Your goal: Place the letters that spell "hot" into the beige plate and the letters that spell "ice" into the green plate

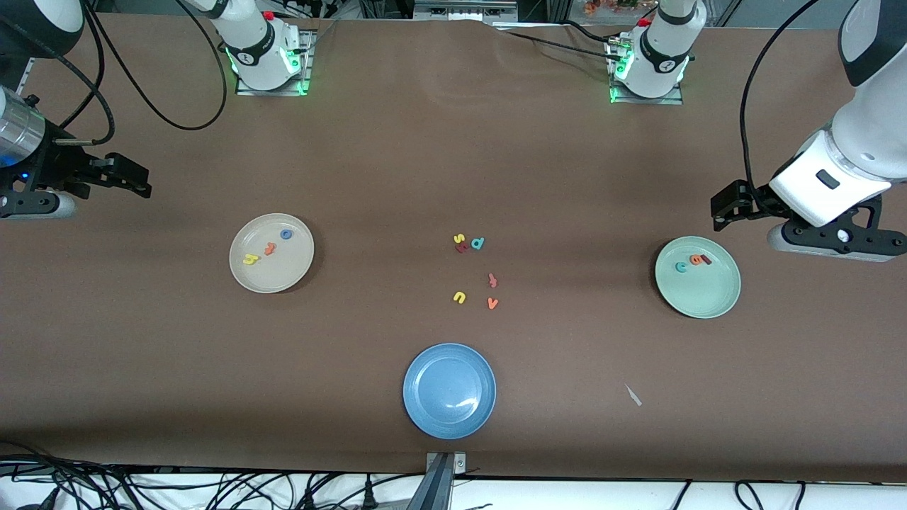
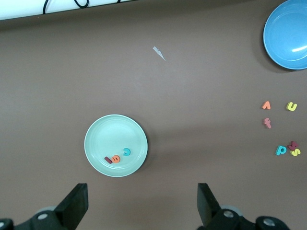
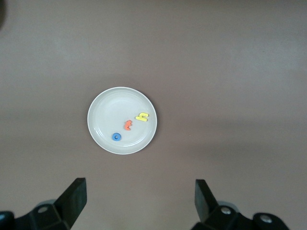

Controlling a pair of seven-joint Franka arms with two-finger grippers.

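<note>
Letters of "hot" [image 1: 269, 248]: front view, all 3 lie in the beige plate [image 1: 248, 280], toward the right arm's end of the table; yellow h, orange t, blue ring o, small soft foam.
Letters of "ice" [image 1: 693, 262]: all 3 in the green plate [image 1: 708, 301], toward the left arm's end; both plates round, shallow, smooth.
Leftovers: 6 letters [image 1: 475, 273] on the brown table [image 1: 453, 156] between the plates; blue plate [image 1: 449, 390] nearest the camera, nothing in it.
Left wrist view: left gripper [image 2: 143, 203] up over bare table just beside the green plate, jaws apart, nothing held.
Right wrist view: right gripper [image 3: 140, 201] over bare table near the beige plate, jaws apart, nothing held.
Judgement: sorting looks complete; no letter calls for either arm.
</note>
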